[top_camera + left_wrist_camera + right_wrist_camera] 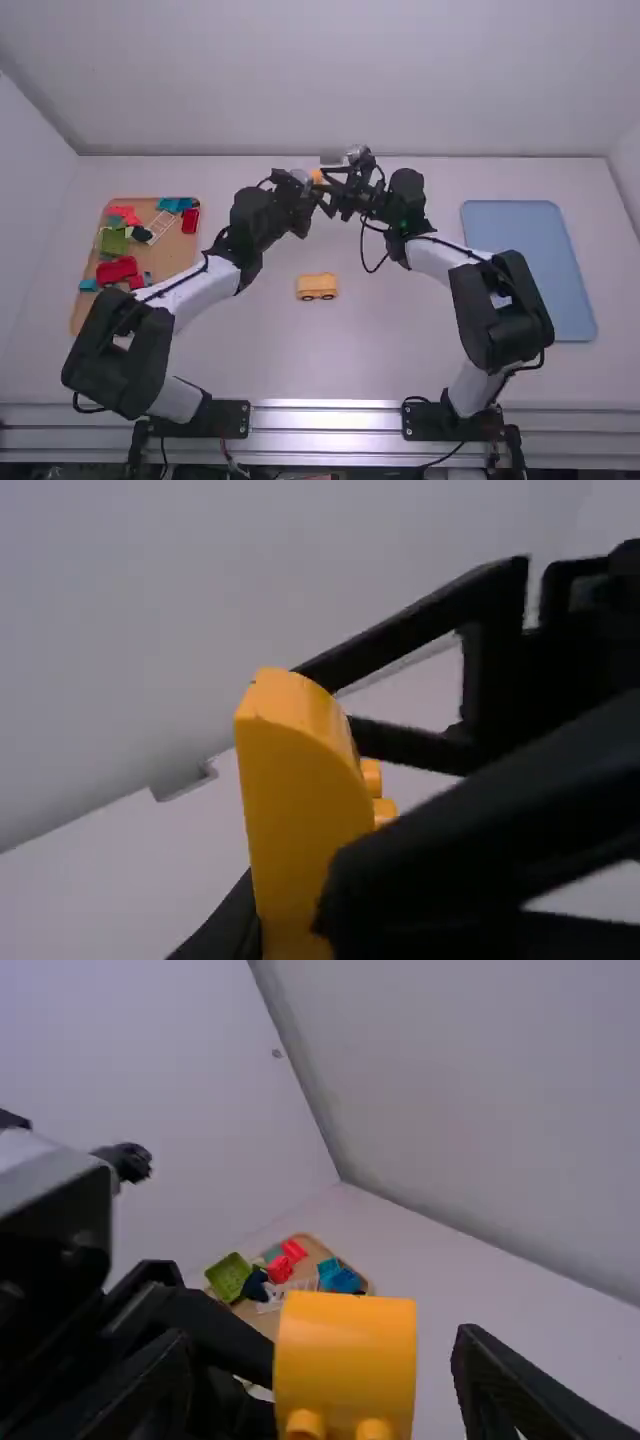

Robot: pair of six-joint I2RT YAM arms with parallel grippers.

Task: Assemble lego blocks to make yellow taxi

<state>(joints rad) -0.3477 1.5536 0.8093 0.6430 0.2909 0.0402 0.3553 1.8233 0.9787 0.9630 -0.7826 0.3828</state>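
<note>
High over the back of the table, my left gripper [308, 184] and right gripper [334, 182] meet at a small yellow-orange block [318, 176]. The left wrist view has this block [290, 790], rounded on one side with studs, pinched by my left gripper [292, 920]. In the right wrist view my right gripper [322, 1350] is open, its fingers standing apart on either side of the block [345, 1355] with gaps between. A yellow vehicle piece with dark wheels [317, 287] rests on the table's middle.
At the left lies a wooden tray [178, 252] holding red, green, blue and white pieces. A blue tray [530, 270] lies at the right. Walls border the table [400, 350] at the back and sides.
</note>
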